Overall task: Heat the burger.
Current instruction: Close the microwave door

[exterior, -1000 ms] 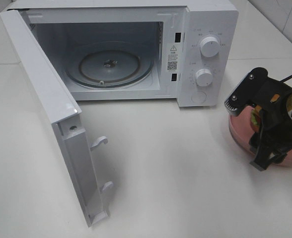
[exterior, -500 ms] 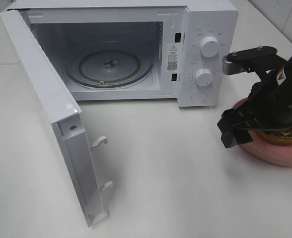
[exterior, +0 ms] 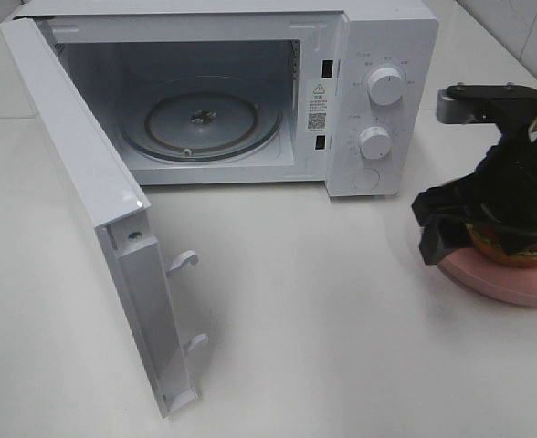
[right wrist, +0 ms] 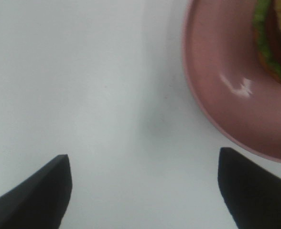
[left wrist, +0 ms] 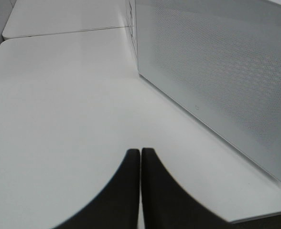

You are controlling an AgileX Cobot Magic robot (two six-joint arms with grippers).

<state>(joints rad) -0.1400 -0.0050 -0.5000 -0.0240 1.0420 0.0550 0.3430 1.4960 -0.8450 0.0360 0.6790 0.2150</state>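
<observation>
Early stage, judging by layout. White countertop microwave oven [exterior: 250, 91] standing with its white side-hinged door [exterior: 95, 210] swung fully open, round glass turntable [exterior: 200, 120] bare inside, so opening step looks done. Fist-sized burger with golden-brown bun, green lettuce and dark patty [exterior: 510, 245] sitting on round pink plate [exterior: 501, 283] on white tabletop [exterior: 323, 310], well right of the oven, outside the cavity. Black right gripper [right wrist: 143, 183] spread wide, fingers [right wrist: 40, 191] apart with bare table between them, holding nothing; in its wrist view the plate rim and a sliver of lettuce lie just beside one finger, not between. From the high camera the right arm overlaps the burger, contact impossible to confirm. Black left gripper [left wrist: 140, 181] pressed together with fingertips touching, empty, parked over the table near the perforated door panel [left wrist: 217, 76]. Left to do, as a judgement: line up on burger or plate, grasp, carry to turntable, release, shut door, turn the two white round dials [exterior: 385, 87]. No heating started as far as visible.
</observation>
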